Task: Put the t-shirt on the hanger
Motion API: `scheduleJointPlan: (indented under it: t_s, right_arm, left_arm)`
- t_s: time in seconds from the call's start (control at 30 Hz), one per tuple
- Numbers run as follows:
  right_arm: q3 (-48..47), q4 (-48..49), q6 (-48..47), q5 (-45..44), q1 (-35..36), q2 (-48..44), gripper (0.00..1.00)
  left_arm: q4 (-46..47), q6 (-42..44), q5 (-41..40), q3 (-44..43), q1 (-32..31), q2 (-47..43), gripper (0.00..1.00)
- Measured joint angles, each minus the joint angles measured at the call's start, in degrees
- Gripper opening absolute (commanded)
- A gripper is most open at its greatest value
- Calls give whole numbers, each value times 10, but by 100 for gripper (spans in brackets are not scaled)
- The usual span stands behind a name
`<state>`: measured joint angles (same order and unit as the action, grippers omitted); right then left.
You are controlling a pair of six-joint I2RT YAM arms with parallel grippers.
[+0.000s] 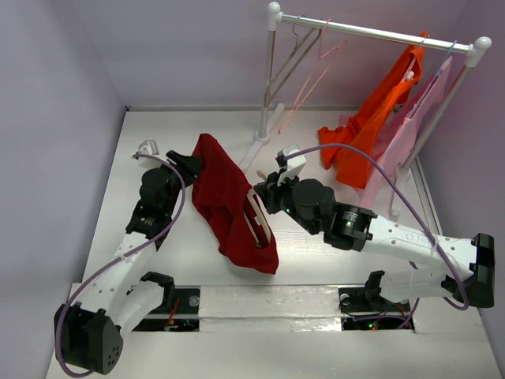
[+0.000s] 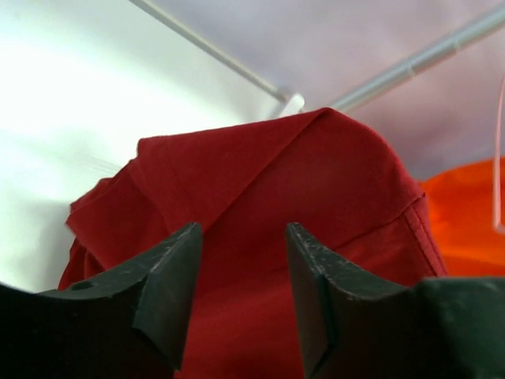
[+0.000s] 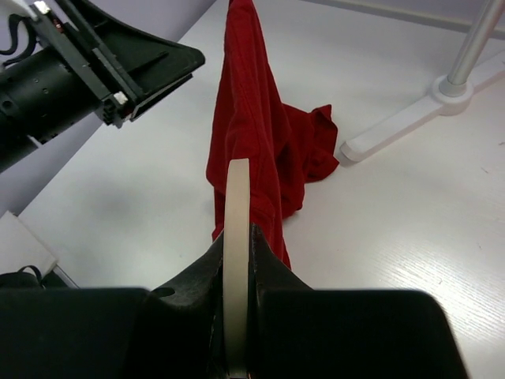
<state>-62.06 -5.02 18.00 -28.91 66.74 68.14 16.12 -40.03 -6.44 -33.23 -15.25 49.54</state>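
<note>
The dark red t-shirt (image 1: 227, 197) hangs bunched over the cream hanger (image 1: 260, 219) in the middle of the table, its lower end trailing on the surface. My right gripper (image 1: 270, 193) is shut on the hanger (image 3: 235, 201), whose edge rises between the jaws into the t-shirt (image 3: 256, 134). My left gripper (image 1: 193, 163) sits at the shirt's upper left end, jaws apart. In the left wrist view its fingers (image 2: 170, 276) frame the red cloth (image 2: 268, 181) without pinching it. From the right wrist view the left gripper (image 3: 185, 63) stands just left of the raised cloth.
A white clothes rack (image 1: 379, 33) stands at the back right, its foot (image 3: 410, 118) close behind the shirt. An orange garment (image 1: 379, 118), a pink garment (image 1: 414, 130) and thin empty hangers (image 1: 304, 63) hang on it. Lavender walls enclose the table.
</note>
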Motion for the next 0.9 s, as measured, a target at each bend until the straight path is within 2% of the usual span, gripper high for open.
scheduleJointPlan:
  t_s: [0.33, 0.5, 0.63, 0.8, 0.9]
  right_arm:
    - [3, -8, 4, 17, -4, -3, 0]
    - [11, -8, 9, 24, -4, -7, 0]
    - [12, -10, 11, 25, -4, -12, 0]
    - [12, -10, 13, 26, -5, -14, 0]
    - [12, -10, 13, 26, -5, -14, 0]
  left_arm:
    - [48, 52, 35, -5, 0, 81, 41]
    - [39, 65, 20, -39, 0, 116, 34]
    - [37, 74, 7, -73, 0, 143, 24]
    - [31, 83, 0, -102, 0, 167, 33]
    - [31, 87, 4, -108, 0, 183, 28]
